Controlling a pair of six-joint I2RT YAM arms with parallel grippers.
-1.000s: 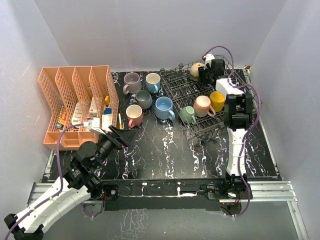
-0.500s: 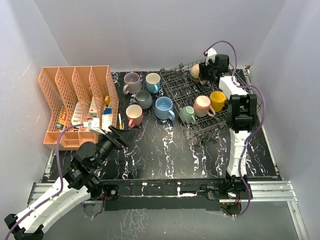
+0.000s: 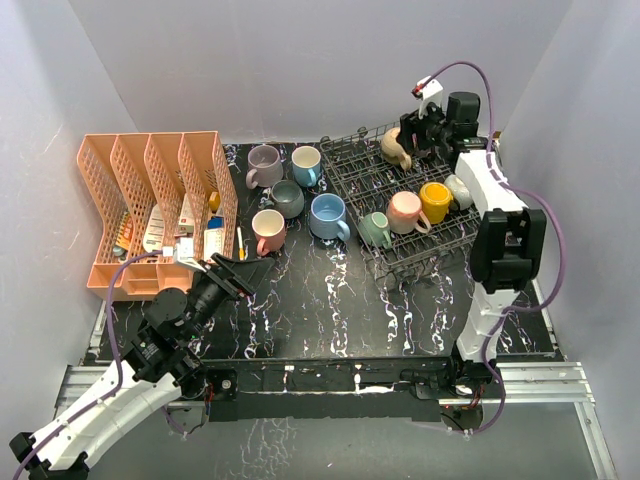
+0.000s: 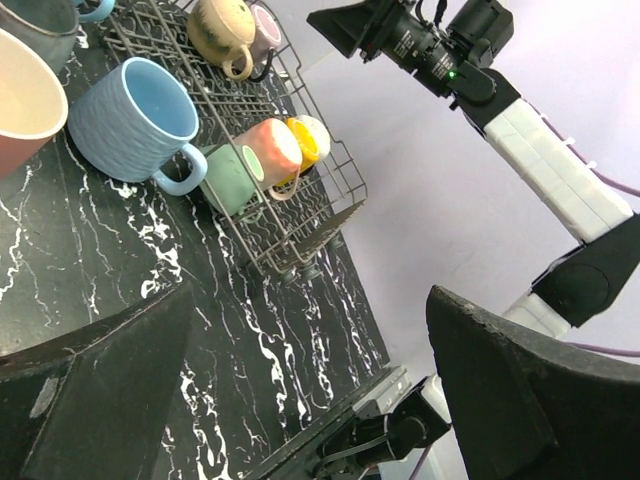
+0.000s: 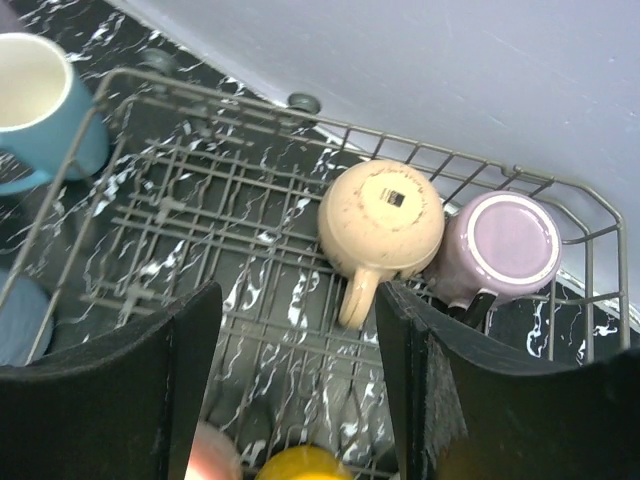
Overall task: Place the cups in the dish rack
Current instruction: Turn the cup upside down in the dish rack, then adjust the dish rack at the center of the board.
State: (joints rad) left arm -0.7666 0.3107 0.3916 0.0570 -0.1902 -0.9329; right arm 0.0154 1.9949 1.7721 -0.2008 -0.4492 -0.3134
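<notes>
One inverted tan cup (image 5: pixel 381 215) lies below the open, empty right end effector (image 5: pixel 295 300).

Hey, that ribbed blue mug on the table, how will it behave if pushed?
The ribbed blue mug looks ceramic: probably rigid and breakable. Its ribs may aid grip. Upright and squat, it should slide rather than tip.

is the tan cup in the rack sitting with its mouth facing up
No, the tan cup sits mouth down in the dish rack, with its flat base facing up and its handle pointing sideways.
</notes>
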